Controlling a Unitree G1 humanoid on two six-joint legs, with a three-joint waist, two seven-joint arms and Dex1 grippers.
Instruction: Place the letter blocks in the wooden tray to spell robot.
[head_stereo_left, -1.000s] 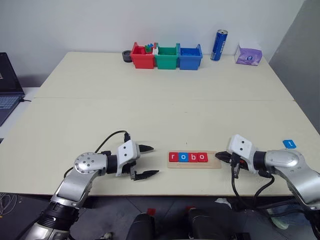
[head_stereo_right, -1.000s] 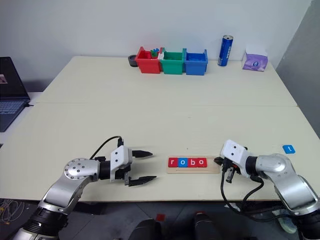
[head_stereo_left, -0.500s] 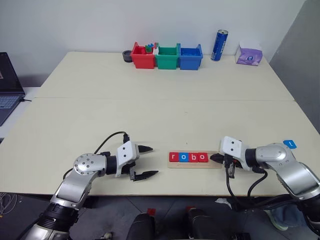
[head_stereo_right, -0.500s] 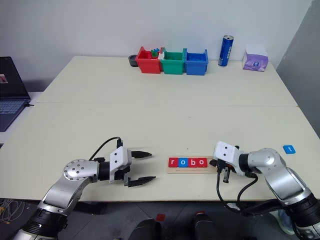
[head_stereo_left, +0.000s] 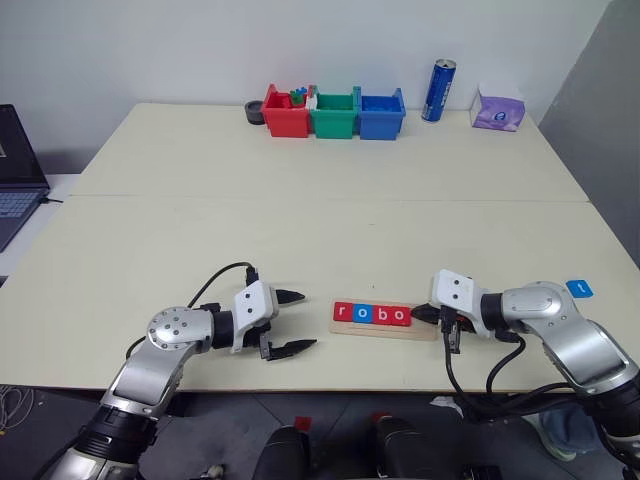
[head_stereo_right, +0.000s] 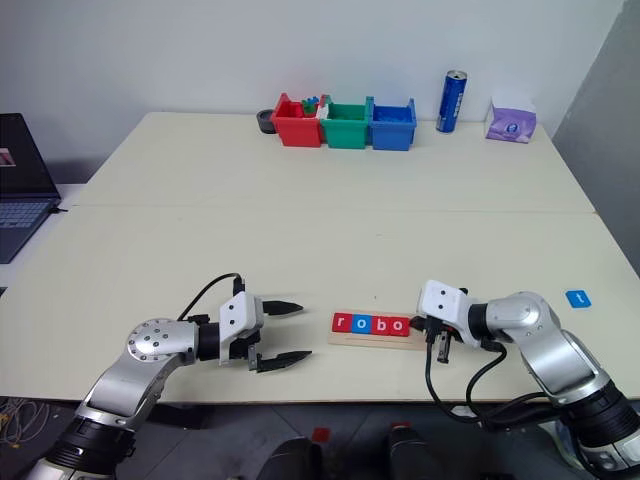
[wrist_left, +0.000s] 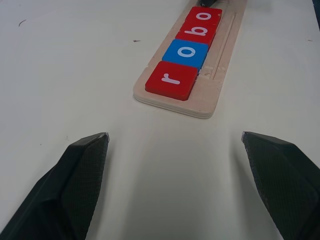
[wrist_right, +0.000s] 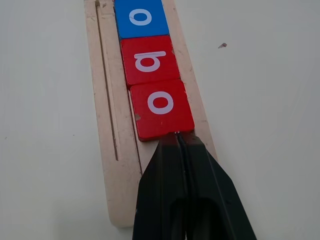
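Tray (head_stereo_left: 385, 327): lies near the bench's (head_stereo_left: 320, 230) front edge, between the two grippers.
Blocks: four in the tray, reading r (wrist_left: 171, 80), o (wrist_left: 186, 53), b (wrist_right: 148, 60), o (wrist_right: 161, 108); a fifth, blue block (head_stereo_left: 578, 288) lies apart at the bench's right edge.
Right gripper (wrist_right: 177, 142): fingers closed, tips touching the edge of the last red o, over the tray's empty end.
Left gripper (head_stereo_left: 297, 321): fingers open, empty, just left of the tray.

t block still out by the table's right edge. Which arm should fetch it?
Right. The blue t block lies right beside the right arm. The right claw is shut at the wooden tray's empty end. The left claw, open, sits beyond the tray's far end.
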